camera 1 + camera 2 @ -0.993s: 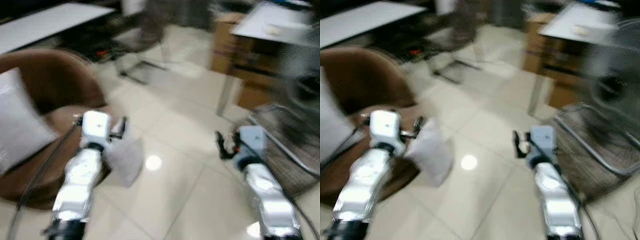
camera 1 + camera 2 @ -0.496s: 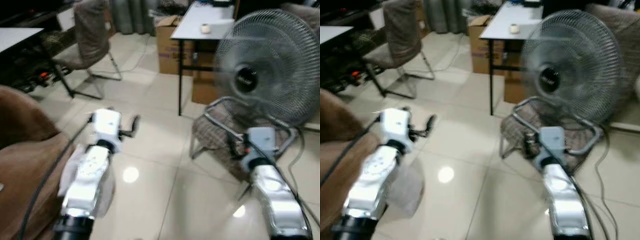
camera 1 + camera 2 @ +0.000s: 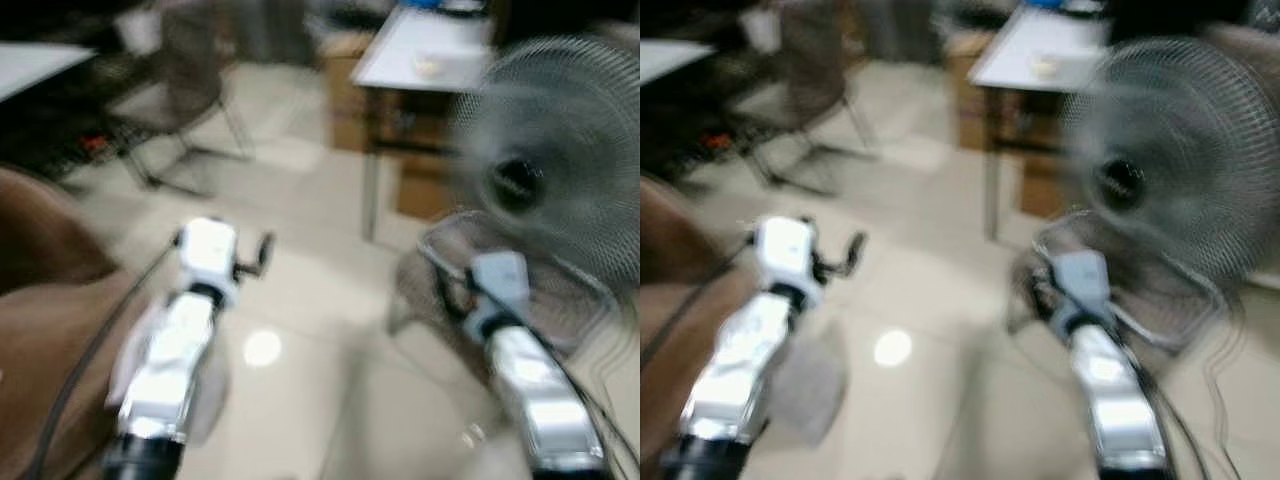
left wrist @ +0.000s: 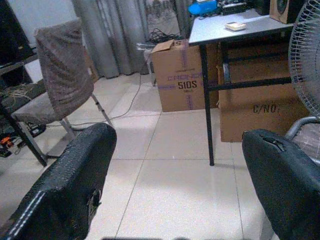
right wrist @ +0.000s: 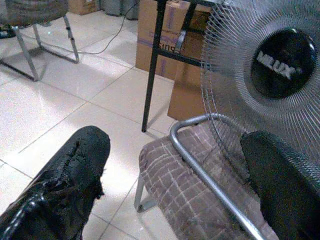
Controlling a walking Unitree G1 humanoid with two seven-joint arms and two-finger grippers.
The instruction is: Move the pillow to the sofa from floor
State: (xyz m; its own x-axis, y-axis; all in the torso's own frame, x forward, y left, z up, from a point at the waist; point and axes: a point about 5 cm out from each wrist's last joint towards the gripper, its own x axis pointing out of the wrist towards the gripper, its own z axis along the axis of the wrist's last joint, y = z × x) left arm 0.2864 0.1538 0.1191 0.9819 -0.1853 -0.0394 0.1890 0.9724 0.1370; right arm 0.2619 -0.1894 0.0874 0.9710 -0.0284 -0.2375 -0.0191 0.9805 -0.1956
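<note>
Head views blurred. Far left: a brown sofa (image 3: 40, 330), its seat edge low at the robot's left side. A pale grey pillow (image 3: 808, 385) sits just beside the sofa's edge, partly hidden under the left arm; whether it rests on the floor or leans against the sofa, cannot tell.

Left hand (image 3: 262, 250) raised over the glossy tiled floor (image 3: 310, 290), level with the sofa's front. Wrist view shows its two black fingers (image 4: 75, 185) set wide apart, holding nothing — between them bare tile and the room beyond. Further back on the left, a grey-brown chair (image 4: 62, 90) on metal legs.

Middle: a cardboard box (image 4: 182, 82) (printed lettering on its side) stands under a grey worktop (image 4: 235, 30) with black legs; a small pale dish lies on top.

Right: right hand (image 3: 1035, 290) held out in front of a patterned seat with a chrome tube frame (image 5: 200, 172). Its fingers (image 5: 65, 185) also spread, empty. Behind the seat, a large wire-cage fan (image 5: 265, 75) with a black hub.
</note>
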